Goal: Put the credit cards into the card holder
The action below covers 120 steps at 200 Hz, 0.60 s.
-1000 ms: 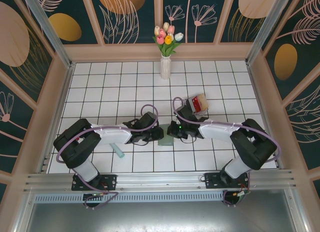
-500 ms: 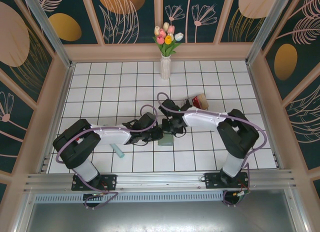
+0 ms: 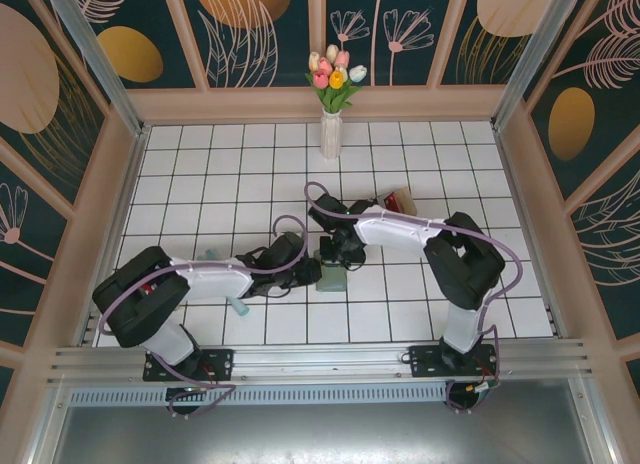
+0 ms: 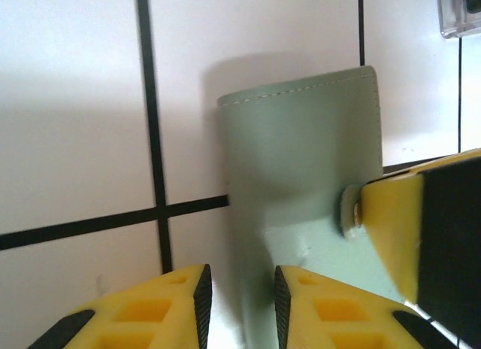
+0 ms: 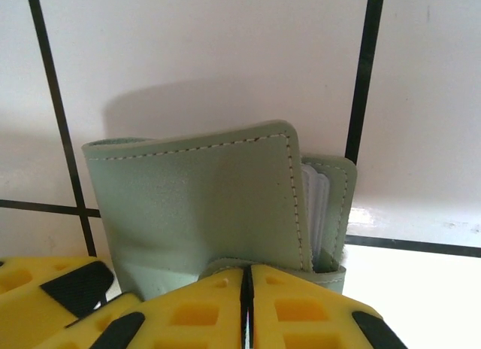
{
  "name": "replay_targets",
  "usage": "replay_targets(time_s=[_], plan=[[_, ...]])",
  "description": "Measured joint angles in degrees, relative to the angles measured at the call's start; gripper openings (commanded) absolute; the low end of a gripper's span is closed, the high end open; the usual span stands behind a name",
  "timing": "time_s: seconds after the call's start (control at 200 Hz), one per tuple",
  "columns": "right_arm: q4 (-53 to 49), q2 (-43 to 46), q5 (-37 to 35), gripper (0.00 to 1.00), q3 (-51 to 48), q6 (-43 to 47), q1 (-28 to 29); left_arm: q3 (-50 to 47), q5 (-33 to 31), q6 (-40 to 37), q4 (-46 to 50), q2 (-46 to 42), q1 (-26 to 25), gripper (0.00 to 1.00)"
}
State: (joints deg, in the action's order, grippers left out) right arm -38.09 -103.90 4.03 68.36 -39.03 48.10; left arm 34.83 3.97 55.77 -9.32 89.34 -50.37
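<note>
- From above, the small flat grey-green bifold card holder [image 3: 332, 280] lies on the white tiled desk [image 3: 230, 174]. It sits between the two claws: the left claw [image 3: 308, 274] is at its left edge and the right claw [image 3: 333, 256] comes down on its far edge.
- The overhead view is too small to show how either claw's jaws stand; the wrist views do.
- In the left wrist view, the left claw [image 4: 239, 277] has its yellow fingers [image 4: 176, 304] a narrow gap apart. The card holder [image 4: 301, 153] lies just ahead of them, and its left edge runs down into that gap. I cannot tell whether the fingers actually clamp it.
- The same view shows one yellow finger [image 4: 391, 229] of the right claw, off to the left claw's right, its tip touching the card holder's top face.
- In the right wrist view, the right claw [image 5: 246, 274] is closed, its two fingers pressed together. Their tips meet the near edge of the card holder [image 5: 195, 206]. Whether any leather is pinched there I cannot tell.
- That view alone shows the card holder slightly agape, with pale blue-grey pockets [image 5: 316, 206] at its right side.
- The red and tan credit cards [image 3: 399, 203] lie in a clear plastic box [image 4: 458, 14], beyond and to the right of the right claw.
- A teal stick [image 3: 238, 304] lies near the left arm, behind its claw.
</note>
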Motion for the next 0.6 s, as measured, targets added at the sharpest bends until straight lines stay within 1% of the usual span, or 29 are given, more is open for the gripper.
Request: replay_targets(time_s=[0.105, 0.245, 0.3, 0.35, 0.41, 0.435, 0.455, 0.495, 0.55, 0.575, 0.6], plan=[[2.38, 3.50, -0.37, 0.20, -1.86, 0.17, -1.46, -0.17, -1.84, -0.02, 1.25, -2.05, 0.00, 0.33], [5.14, 12.44, -1.68, 0.19, -4.63, 0.13, -3.43, -0.57, -4.33, 0.02, 1.88, -4.52, 0.00, 0.33], [6.14, 16.48, -3.28, 0.20, -5.90, 0.09, -3.91, -0.96, -5.16, 0.04, 2.03, -5.31, 0.00, 0.33], [6.86, 20.17, -6.25, 0.23, -7.32, 0.00, -4.09, -1.33, -6.40, 0.04, 2.54, -6.36, 0.00, 0.36], [7.23, 25.22, -11.02, 0.47, -9.38, 0.04, -4.26, -1.86, -8.94, -0.20, 3.85, -8.66, -0.02, 0.49], [7.32, 27.67, -13.68, 0.55, -10.34, 0.20, -4.31, -2.01, -10.38, 0.13, 4.57, -9.90, -0.07, 0.53], [7.45, 30.12, -16.46, 0.60, -11.23, 0.15, -4.57, -2.05, -11.96, -0.44, 5.38, -11.26, -0.07, 0.57], [8.13, 34.73, -21.24, 0.70, -13.03, 0.85, -5.11, -2.05, -14.97, -0.94, 6.58, -13.84, -0.07, 0.68], [11.72, 42.01, -29.09, 0.87, -16.94, 2.99, -6.67, -1.97, -20.13, -2.73, 8.00, -17.77, 0.24, 0.88], [13.94, 45.09, -31.95, 0.92, -19.04, 4.92, -7.67, -1.81, -23.12, -3.30, 8.70, -19.65, 0.50, 0.97], [17.42, 48.52, -35.06, 0.93, -21.86, 7.43, -9.46, -1.66, -25.90, -4.37, 9.20, -21.22, 0.94, 0.99]])
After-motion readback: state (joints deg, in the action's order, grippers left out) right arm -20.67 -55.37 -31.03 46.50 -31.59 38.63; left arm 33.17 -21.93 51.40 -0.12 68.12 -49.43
